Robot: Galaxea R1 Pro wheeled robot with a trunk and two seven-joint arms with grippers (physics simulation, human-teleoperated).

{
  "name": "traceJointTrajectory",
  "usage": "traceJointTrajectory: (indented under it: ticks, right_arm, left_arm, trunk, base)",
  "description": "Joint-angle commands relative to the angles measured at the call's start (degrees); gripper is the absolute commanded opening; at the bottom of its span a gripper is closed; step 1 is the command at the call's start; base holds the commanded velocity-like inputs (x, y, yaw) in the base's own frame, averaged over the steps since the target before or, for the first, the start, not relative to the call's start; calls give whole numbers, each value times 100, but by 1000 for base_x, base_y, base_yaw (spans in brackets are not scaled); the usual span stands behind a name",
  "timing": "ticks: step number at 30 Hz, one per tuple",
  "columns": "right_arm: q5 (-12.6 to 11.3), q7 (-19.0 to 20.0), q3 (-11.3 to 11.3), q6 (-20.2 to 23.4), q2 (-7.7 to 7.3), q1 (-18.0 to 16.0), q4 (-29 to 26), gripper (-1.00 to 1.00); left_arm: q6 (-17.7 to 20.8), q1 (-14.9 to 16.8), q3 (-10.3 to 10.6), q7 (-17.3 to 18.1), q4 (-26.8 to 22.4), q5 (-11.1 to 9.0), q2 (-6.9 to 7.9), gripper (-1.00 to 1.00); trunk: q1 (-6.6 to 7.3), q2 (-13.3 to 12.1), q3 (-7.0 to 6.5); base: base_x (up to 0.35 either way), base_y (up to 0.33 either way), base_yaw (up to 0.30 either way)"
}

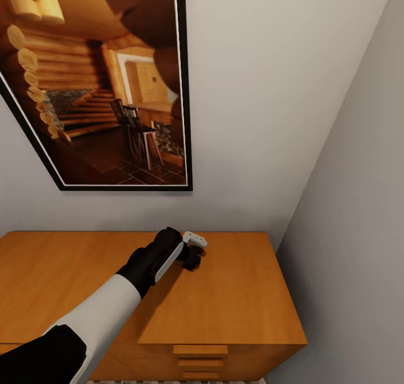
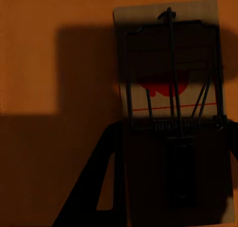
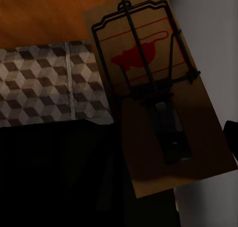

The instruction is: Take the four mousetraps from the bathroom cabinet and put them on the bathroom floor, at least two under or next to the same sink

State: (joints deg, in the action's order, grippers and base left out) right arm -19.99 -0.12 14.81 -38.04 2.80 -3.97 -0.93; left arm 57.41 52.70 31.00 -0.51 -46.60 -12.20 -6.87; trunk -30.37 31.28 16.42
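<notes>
I'm reaching my left arm over the cabinet, its gripper pressing down near the back. Its wrist camera is showing a mousetrap lying flat on the wood between the fingers, seemingly gripped. My right wrist camera is showing another trap held above the tiled floor.

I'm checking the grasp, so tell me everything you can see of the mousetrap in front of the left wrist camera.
The mousetrap is a flat, pale tan wooden board with a red mouse-shaped mark and thin red line. Dark metal wire forms a rectangular bar, a coiled spring across the middle and a long rod. It lies flat on the orange-brown cabinet top, partly in shadow. A dark finger sits beside its near end; contact is unclear.
</notes>
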Motion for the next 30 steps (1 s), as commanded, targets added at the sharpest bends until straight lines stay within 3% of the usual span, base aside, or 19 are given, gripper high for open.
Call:
traceJointTrajectory:
  ticks: [1, 10, 21, 30]
  right_arm:
    - [-57, -9, 49, -20, 1, -5, 5, -100]
    - [-57, -14, 49, -20, 1, -1, 5, -100]
    - [-57, -14, 49, -20, 1, -5, -4, -100]
    - [-57, -6, 50, -26, 1, -5, -4, -100]
  left_arm:
    - [22, 3, 11, -2, 459, 86, 3, -100]
    - [27, 3, -3, -5, 306, 95, 2, -100]
    - [90, 3, -15, -11, -1048, 75, 2, -100]
    - [94, 3, -7, -11, -1112, 77, 10, -100]
  trunk:
    - [-3, 7, 10]
    - [-3, 7, 10]
    - [-3, 7, 10]
    - [-3, 7, 10]
  base:
    - [0, 0, 0]
    - [0, 0, 0]
    - [0, 0, 0]
    - [0, 0, 0]
